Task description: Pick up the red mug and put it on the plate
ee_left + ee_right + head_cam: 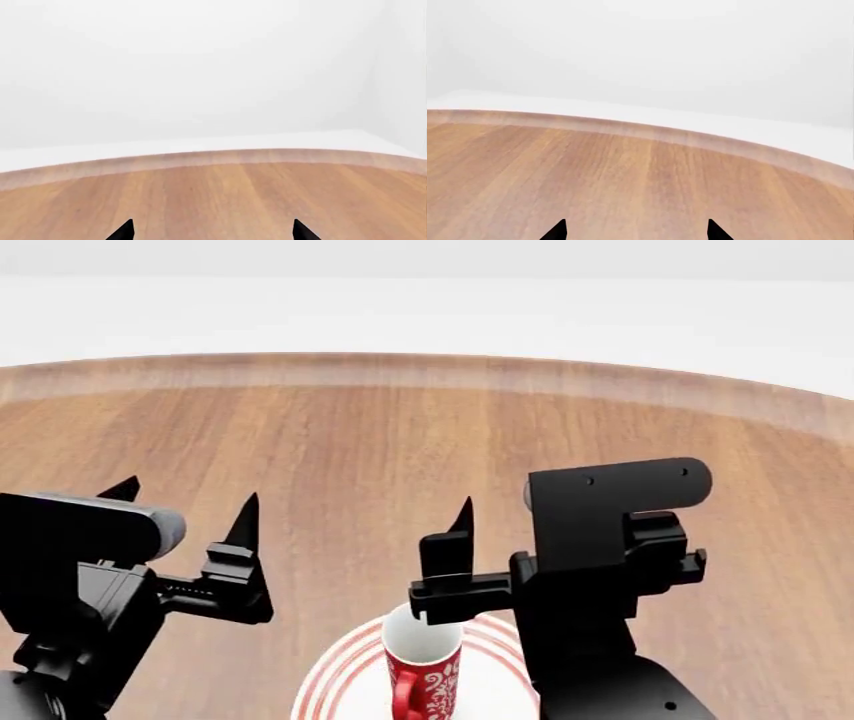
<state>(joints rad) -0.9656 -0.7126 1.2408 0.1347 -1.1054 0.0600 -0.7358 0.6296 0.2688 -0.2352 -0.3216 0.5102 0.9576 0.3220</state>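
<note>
Red patterned mug (424,672) with white inside stands upright on the round white red-ringed plate (324,692); both grippers, left (187,505) and right (497,530), hover spread and empty; placement looks done; next, retreat clear.

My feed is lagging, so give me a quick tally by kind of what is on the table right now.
Mugs: 1, the red mug, standing on the plate.
Plates: 1, the plate, white with red rings.
Total: 2 things on the wooden table. Neither wrist view shows any further item.
</note>
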